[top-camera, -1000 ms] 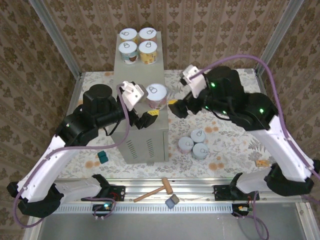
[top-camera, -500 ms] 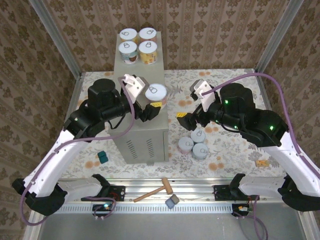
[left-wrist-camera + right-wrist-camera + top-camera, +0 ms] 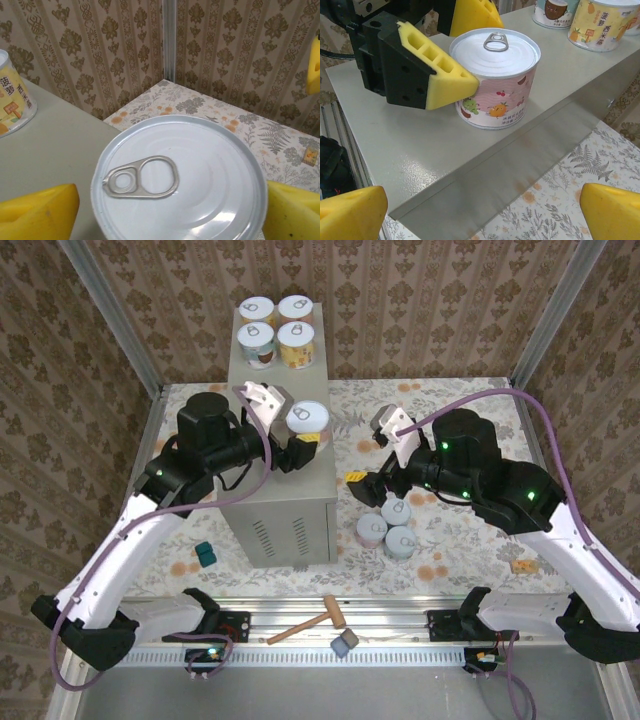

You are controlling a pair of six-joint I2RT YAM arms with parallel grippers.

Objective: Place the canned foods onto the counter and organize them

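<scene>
Since 1 s ago: L gripper (image 3: 160,210) has come in round the pink can (image 3: 495,75), which has edged slightly toward the far-left and stands upright on the counter (image 3: 420,150), near its right edge. R gripper (image 3: 480,212) has pulled back and dropped lower, beside the counter's right side. It now hangs over the floral floor (image 3: 450,560) near the 3 cans (image 3: 402,541) there, which haven't moved. Its jaws are wide apart w/ nothing between them.

L gripper state: the near pad (image 3: 445,85) touches the can's side and the other pad sits behind it. Can't tell if it's actually squeezing (the L wrist view shows a sliver of counter beside one pad).

The 4 cans at the counter's far end are unchanged.

Labels: the pink can has cartoon fruit figures + cherries, and its small print is unreadable. The yellow can (image 3: 602,25) has a pineapple pic and Chinese text, approx. "菠萝西米露". The coconut can (image 3: 554,10) has a brown coconut face, no legible text.
</scene>
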